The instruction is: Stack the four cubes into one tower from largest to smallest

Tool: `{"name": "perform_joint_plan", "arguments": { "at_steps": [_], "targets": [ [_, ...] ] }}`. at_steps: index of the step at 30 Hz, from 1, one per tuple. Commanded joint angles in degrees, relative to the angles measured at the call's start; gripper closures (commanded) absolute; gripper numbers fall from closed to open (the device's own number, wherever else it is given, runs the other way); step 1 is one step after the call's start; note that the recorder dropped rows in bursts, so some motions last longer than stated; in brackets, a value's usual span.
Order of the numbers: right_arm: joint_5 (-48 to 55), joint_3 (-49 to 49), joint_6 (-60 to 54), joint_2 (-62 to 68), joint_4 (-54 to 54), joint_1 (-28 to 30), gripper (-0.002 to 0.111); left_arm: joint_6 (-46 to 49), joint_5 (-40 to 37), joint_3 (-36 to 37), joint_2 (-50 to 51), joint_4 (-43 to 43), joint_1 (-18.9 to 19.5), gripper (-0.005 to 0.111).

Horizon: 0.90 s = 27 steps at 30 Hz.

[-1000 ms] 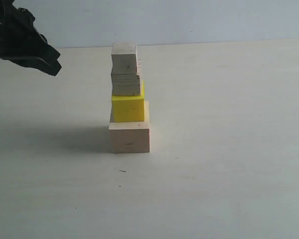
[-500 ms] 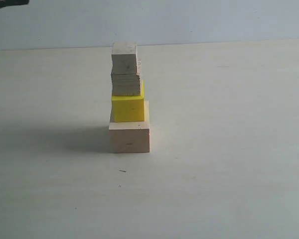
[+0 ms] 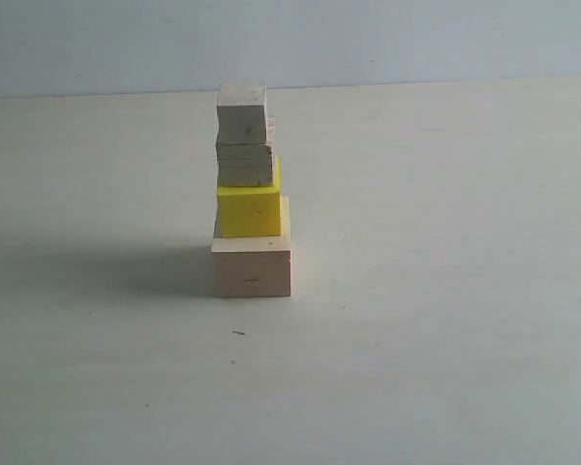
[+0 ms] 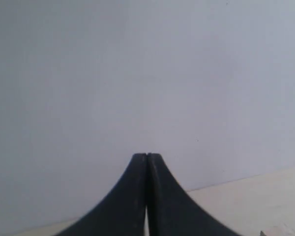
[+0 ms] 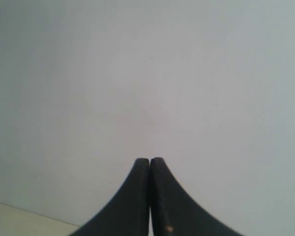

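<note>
In the exterior view we see the tower (image 3: 248, 189) standing upright near the middle of the pale table (image 3: 445, 291), with neither arm in the frame. The large pale wooden cube (image 3: 252, 269) rests on the table. The yellow cube (image 3: 249, 211) sits on it, the grain-lined cube (image 3: 245, 165) on that, and the small pale cube (image 3: 242, 113) on top. The upper three line up toward the left edge of the base, so a strip of the base's top shows on the right. A soft shadow (image 3: 107, 271) lies on the table to the tower's left.

The wrist views show what the exterior view lacks. We see the left gripper (image 4: 146, 156) with its black fingers pressed together, holding nothing, and the right gripper (image 5: 150, 160) likewise pressed together and empty. Both point at a plain grey wall (image 4: 137, 73), with a sliver of table at the edge. The left wrist view shows a bit of a pale cube at its bottom right edge.
</note>
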State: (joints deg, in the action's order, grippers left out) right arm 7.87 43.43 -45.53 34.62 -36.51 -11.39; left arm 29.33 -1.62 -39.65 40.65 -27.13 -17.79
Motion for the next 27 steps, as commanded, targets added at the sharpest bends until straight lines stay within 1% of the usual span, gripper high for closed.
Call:
{"name": "perform_joint_plan", "arguments": {
  "at_steps": [1, 3, 5, 8, 9, 10, 11, 12, 13, 14, 15, 16, 18, 20, 22, 25, 27],
  "targets": [
    [4.6, -0.3, 2.5, -3.2, 0.5, 0.2, 0.108, 0.3, 0.1, 0.4, -3.6, 2.6, 0.2, 0.107],
    [5.4, -0.3, 3.7, -5.2, 0.5, 0.2, 0.108, -2.1, 1.6, 0.4, -6.3, 2.1, 0.2, 0.107],
    [6.5, -0.3, 7.7, -7.3, 2.0, 0.2, 0.108, -2.4, 2.8, 0.7, -9.4, 3.2, 0.2, 0.107],
    [7.0, -0.3, 15.6, -10.1, 15.7, 0.2, 0.108, -0.6, 6.3, 3.8, -12.6, 4.5, 1.6, 0.107],
    [7.0, -0.3, 19.7, -10.9, 22.3, 0.2, 0.108, -0.6, 8.0, 5.4, -13.6, 4.3, 3.0, 0.107],
    [7.5, -0.3, 28.8, -11.8, 31.4, 0.2, 0.108, -0.6, 9.7, 7.2, -14.8, 3.0, 5.2, 0.107],
    [8.4, -0.3, 35.1, -12.5, 38.0, 0.2, 0.108, -0.6, 9.8, 8.2, -15.3, 2.6, 7.1, 0.107],
    [10.3, -0.3, 42.5, -13.5, 48.1, 0.2, 0.108, -0.6, 9.8, 9.2, -16.0, 2.6, 9.6, 0.107],
    [11.7, -0.3, 47.4, -14.2, 53.7, 0.2, 0.108, -0.4, 9.7, 9.5, -16.5, 2.6, 11.6, 0.107],
    [13.6, -0.3, 54.6, -15.5, 64.8, 0.2, 0.108, 0.3, 10.0, 9.8, -17.0, 2.6, 14.1, 0.107],
    [15.0, -0.3, 59.5, -16.2, 70.6, 0.2, 0.108, 0.4, 10.5, 9.8, -17.3, 2.6, 15.2, 0.107],
    [17.4, -0.3, 68.9, -17.7, 79.5, 0.2, 0.108, 0.4, 10.7, 9.8, -17.3, 2.6, 16.5, 0.107],
    [20.8, -0.3, 76.9, -19.6, 86.9, 0.2, 0.108, 0.7, 10.7, 10.0, -17.3, 2.7, 16.8, 0.107],
    [23.4, -0.3, 80.4, -21.4, 90.5, 0.2, 0.108, 1.9, 10.5, 10.1, -17.3, 2.7, 16.8, 0.107],
    [26.1, -0.3, 81.0, -23.4, 91.5, 0.2, 0.108, 3.1, 10.4, 10.1, -17.3, 2.7, 16.8, 0.107],
    [29.7, -0.3, 77.7, -25.8, 90.3, 0.1, 0.108, 3.2, 10.4, 10.1, -17.3, 2.1, 16.8, 0.107],
    [30.2, -0.6, 74.0, -27.3, 87.2, 0.1, 0.108, 2.8, 9.6, 10.1, -17.3, 1.7, 16.8, 0.107]
  ]
}}
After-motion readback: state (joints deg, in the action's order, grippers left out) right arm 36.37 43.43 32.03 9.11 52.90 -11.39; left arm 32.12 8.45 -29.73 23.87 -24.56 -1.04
